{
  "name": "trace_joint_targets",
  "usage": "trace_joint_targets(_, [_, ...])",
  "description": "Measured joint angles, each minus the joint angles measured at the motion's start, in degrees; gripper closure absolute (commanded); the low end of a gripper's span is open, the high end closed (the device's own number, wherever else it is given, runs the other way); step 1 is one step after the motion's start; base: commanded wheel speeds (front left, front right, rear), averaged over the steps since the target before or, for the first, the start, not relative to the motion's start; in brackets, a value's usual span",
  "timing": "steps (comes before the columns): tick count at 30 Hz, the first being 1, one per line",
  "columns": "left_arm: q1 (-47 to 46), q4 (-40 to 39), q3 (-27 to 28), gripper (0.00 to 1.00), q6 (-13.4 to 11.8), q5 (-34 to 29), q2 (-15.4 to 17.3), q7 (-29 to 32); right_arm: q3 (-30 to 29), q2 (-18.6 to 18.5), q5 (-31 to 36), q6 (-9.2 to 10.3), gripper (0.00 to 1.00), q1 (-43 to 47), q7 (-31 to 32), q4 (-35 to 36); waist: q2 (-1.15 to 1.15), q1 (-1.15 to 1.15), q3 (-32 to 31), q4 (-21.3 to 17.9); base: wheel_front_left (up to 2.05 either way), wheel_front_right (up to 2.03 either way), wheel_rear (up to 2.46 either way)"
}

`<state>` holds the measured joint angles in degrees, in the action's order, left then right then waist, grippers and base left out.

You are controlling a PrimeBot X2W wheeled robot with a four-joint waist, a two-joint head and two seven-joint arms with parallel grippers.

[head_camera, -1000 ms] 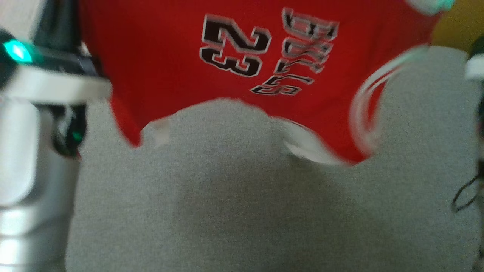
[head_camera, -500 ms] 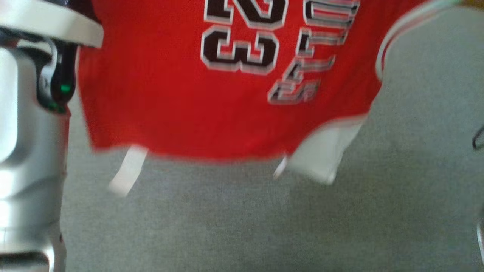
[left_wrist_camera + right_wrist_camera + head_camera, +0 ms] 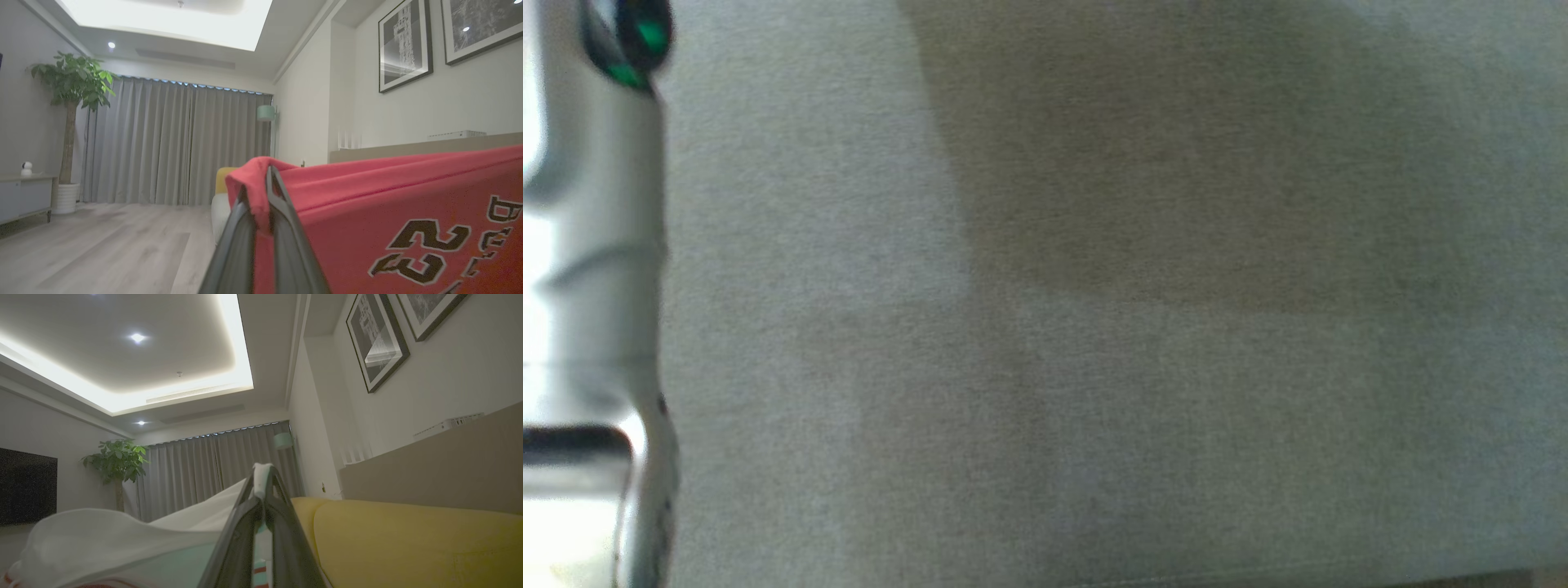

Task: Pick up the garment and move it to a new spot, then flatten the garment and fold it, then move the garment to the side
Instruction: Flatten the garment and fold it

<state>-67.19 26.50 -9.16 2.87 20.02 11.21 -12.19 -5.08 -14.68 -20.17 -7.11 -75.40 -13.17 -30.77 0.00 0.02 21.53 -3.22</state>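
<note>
a: where is the garment, and how would it handle?

b: the garment (image 3: 408, 212), a red sports jersey with black and white lettering, hangs in the air between the two arms. in the left wrist view it fills the lower right, with a wooden floor, grey curtains (image 3: 171, 143) and a potted plant (image 3: 71, 85) behind it. it looks light, thin and limp, a slick knit that could slip out of a loose pinch. i judge the hemmed corners and trimmed edges the safest places to take hold.

a: what are the pincers doing?

b: the left pincer (image 3: 261, 183) is clamped on a red corner, with the cloth folded over between its dark fingers. the right pincer (image 3: 263, 473) is also pressed together, on a pale edge with striped trim. that edge is probably the same jersey seen from its inner side. a yellow sofa (image 3: 408, 539) lies beyond it.

a: and below?

b: the head view looks down on a grey cloth surface (image 3: 1094, 449) crossed by a soft shadow, with the pale left forearm (image 3: 588, 245) at the edge. that seems a fair place to lay the jersey flat.
</note>
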Motion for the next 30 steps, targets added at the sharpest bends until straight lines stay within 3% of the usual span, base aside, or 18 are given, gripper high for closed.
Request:
trace_joint_targets(5, [10.1, 4.4, 1.6, 1.00, 0.7, 1.8, -1.4, -1.9, 4.7, 0.0, -4.9, 0.00, 1.00, 10.0, -0.3, -0.1, 0.00, -0.02, 0.1, -1.8, 0.00, 0.00, 0.00])
trace_joint_targets(12, [35.1, 6.4, 6.2, 1.00, 2.7, 5.2, -7.0, -2.1, 8.5, 0.9, -16.7, -0.01, 1.00, 40.2, -0.3, 8.4, 0.00, -0.03, -1.0, -4.5, 0.00, 0.00, 0.00])
trace_joint_targets(18, [48.0, 4.3, 8.3, 1.00, 4.1, 4.5, -9.1, -2.5, 10.6, 0.8, -21.3, -0.01, 1.00, 61.6, 0.1, 13.2, 0.00, -0.04, -3.2, -5.6, 0.00, 0.00, 0.00])
trace_joint_targets(24, [56.4, 2.2, 8.6, 1.00, 4.3, 6.5, -9.3, -2.5, 12.6, 1.6, -21.9, -0.01, 1.00, 71.5, 0.1, 14.0, 0.00, -0.04, -7.2, -5.9, 0.00, 0.00, 0.00])
trace_joint_targets(30, [65.0, 1.9, 4.3, 1.00, 4.3, 7.2, -9.2, -2.5, 13.2, 1.9, -23.0, -0.01, 1.00, 81.0, 0.2, 13.6, 0.01, -0.04, -12.5, -5.1, 0.00, 0.00, 0.00])
